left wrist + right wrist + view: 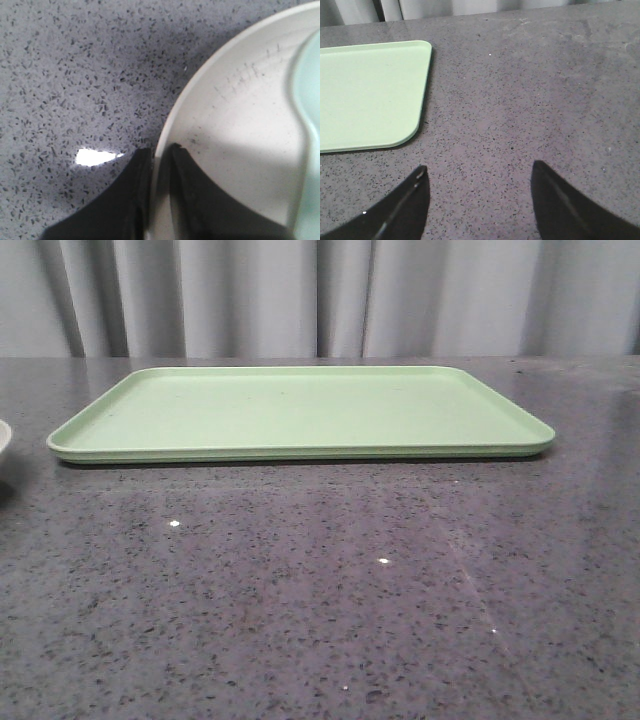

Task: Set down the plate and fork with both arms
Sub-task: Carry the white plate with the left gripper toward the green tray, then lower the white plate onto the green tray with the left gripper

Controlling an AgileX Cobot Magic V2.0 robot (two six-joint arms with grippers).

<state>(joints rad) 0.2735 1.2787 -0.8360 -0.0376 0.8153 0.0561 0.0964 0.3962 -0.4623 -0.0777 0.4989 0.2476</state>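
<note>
With the left fingers (pixel 161 152) pinched on the plate (pixel 235 135) rim at the front view's left edge and the right fingers (pixel 479 172) wide apart, empty, over bare tabletop (pixel 530 100), that thin edge grip risks slipping; no fork shows.

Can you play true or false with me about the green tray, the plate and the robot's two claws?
1. The green tray has nothing on it. True.
2. The left gripper is pinching the rim of the plate. True.
3. The right gripper is holding a fork. False: its fingers are spread wide with only bare table between them.
4. The plate sits on the tray. False: in the front view it peeks in at the left edge, on the table.
</note>
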